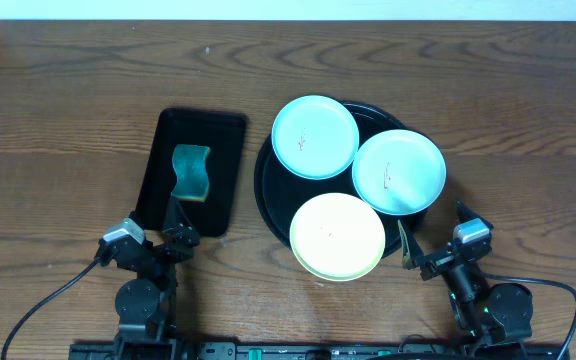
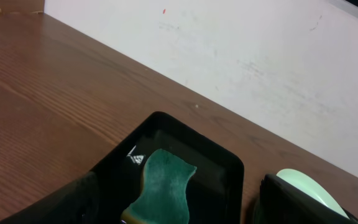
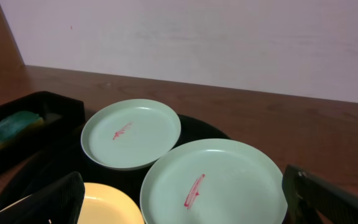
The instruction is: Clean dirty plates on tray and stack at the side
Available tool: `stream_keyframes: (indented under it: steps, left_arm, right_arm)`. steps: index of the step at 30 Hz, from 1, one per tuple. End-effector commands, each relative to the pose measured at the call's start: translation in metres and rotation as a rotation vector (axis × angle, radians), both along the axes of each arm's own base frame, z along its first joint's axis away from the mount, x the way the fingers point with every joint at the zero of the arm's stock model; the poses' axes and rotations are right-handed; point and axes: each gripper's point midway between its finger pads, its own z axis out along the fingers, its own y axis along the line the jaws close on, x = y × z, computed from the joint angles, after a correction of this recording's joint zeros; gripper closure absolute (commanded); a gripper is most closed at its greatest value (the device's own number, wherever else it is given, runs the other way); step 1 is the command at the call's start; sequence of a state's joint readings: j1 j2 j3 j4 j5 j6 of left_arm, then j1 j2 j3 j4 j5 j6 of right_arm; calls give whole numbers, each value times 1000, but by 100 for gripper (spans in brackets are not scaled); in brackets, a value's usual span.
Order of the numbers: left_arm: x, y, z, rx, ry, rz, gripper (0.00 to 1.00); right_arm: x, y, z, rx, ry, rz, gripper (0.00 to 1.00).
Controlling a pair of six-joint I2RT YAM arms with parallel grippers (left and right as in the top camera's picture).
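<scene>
Gripping nothing, the left end effector [image 1: 176,232] and right end effector [image 1: 434,231] are standing fully open. Lying flat on the round black tray [image 1: 264,190] are a far mint plate [image 1: 314,136] and a right mint plate [image 1: 399,172], both red-smudged, and a yellow plate [image 1: 337,236] nearest. A brown wooden counter [image 1: 68,100] is carrying everything, with a pale wall [image 3: 197,37] standing behind. All three are facing up and, being round, are showing no long axis.

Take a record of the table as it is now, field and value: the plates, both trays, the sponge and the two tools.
round tray: black, holds all three plates, unstacked
left aqua plate: red smudge
right aqua plate: red smudge
yellow plate: nearest the robot, marks unclear
rectangular tray: black, left of the round tray
sponge: green, lying in the rectangular tray
left tool: open, empty, by the rectangular tray
right tool: open, empty, by the round tray
</scene>
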State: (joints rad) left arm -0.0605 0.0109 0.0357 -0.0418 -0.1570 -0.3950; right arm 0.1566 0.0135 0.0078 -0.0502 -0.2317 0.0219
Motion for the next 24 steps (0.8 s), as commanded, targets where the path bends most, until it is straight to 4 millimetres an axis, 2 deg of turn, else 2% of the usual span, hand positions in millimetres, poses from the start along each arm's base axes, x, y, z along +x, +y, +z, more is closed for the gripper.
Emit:
stream_keyframes:
  steps: [1,16,20,24]
  left_arm:
    - [0,4,-17,14,39,23,17]
    - [0,4,-16,13,37,18,17]
    - [1,-11,0,79,18,-73,17]
    - [-1,-16,11,107,47,-108,17]
  right_arm:
    - [-1,2,0,13,3,11,1]
    - [-1,3,0,17,4,16,1]
    - [-2,4,0,39,13,18,1]
    - [-3,6,4,43,11,30,1]
